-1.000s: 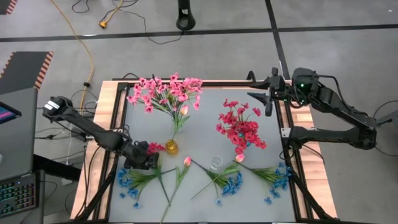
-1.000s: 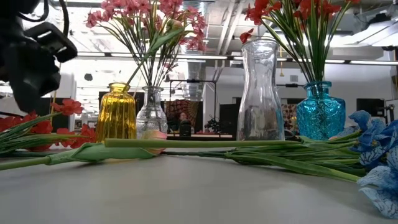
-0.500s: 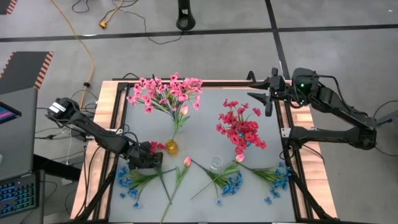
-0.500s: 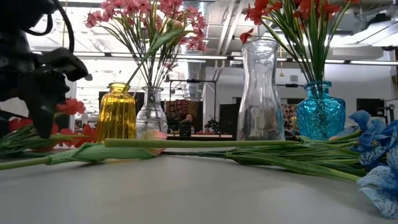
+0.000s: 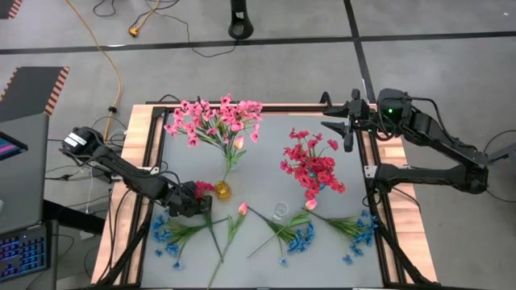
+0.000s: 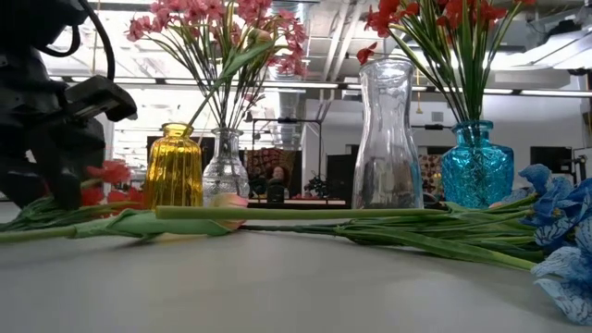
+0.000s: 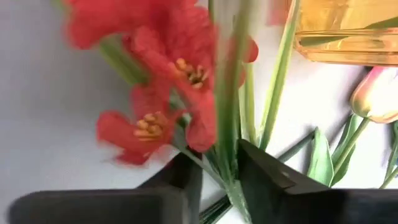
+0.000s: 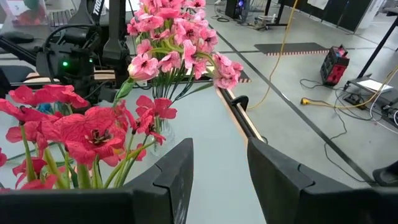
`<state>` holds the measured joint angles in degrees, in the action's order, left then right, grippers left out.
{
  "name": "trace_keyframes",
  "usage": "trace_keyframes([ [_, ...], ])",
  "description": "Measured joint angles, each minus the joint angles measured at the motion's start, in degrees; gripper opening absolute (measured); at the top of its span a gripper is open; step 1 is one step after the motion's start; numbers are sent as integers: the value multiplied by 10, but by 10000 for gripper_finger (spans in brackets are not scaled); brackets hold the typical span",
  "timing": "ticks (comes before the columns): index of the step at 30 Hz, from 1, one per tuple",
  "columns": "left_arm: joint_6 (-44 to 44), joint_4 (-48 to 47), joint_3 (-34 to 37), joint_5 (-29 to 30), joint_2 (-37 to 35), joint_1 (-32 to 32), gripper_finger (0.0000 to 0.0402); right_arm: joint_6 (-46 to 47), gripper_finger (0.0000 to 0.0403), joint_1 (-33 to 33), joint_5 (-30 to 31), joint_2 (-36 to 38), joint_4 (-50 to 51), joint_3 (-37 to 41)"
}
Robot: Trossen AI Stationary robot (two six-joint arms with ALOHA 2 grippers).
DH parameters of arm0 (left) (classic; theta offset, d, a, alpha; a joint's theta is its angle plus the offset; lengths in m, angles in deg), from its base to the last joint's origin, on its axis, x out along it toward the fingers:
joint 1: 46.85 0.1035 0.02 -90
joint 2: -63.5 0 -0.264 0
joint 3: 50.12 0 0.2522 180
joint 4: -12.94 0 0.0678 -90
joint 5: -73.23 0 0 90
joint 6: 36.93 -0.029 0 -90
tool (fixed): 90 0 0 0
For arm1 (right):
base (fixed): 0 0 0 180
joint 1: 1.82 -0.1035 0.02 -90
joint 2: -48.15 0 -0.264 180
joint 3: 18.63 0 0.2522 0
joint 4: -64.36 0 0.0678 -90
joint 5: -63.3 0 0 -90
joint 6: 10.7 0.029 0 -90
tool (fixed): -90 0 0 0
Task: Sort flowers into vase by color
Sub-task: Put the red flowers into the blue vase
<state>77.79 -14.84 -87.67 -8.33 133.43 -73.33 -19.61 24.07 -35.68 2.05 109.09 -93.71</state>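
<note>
— High view: where do we see the red flower (image 5: 203, 190)?
— At eight o'clock, by the yellow vase (image 5: 222, 191); left gripper (image 5: 196, 206) pinches its stem (image 7: 227, 163), blossoms toward twelve. Right gripper (image 5: 347, 125) waits, parted, empty. No writing readable.

I see bright, even light on the table (image 5: 266, 161). Up close, the red flowers (image 7: 168, 74) look blurry.
</note>
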Motion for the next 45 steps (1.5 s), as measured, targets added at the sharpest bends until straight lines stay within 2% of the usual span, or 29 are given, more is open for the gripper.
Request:
trace_keyframes([
  [4,0,1,0,9,0,0,21,0,177,0,0,0,10,0],
  [6,-4,2,0,14,0,0,7,0,177,0,0,0,13,0],
  [13,-33,9,0,26,-21,0,4,0,177,0,0,0,17,0],
  [22,-115,-43,0,98,-130,0,2,-1,177,0,0,0,17,0],
  [28,-208,-64,0,122,-223,0,1,-1,177,0,0,0,17,0],
  [33,-349,-31,0,116,-288,0,0,0,177,0,0,0,17,0],
  [39,-494,75,0,104,-331,0,0,4,177,0,0,0,17,0],
  [45,-638,232,0,83,-330,0,0,31,177,0,0,1,12,0],
])
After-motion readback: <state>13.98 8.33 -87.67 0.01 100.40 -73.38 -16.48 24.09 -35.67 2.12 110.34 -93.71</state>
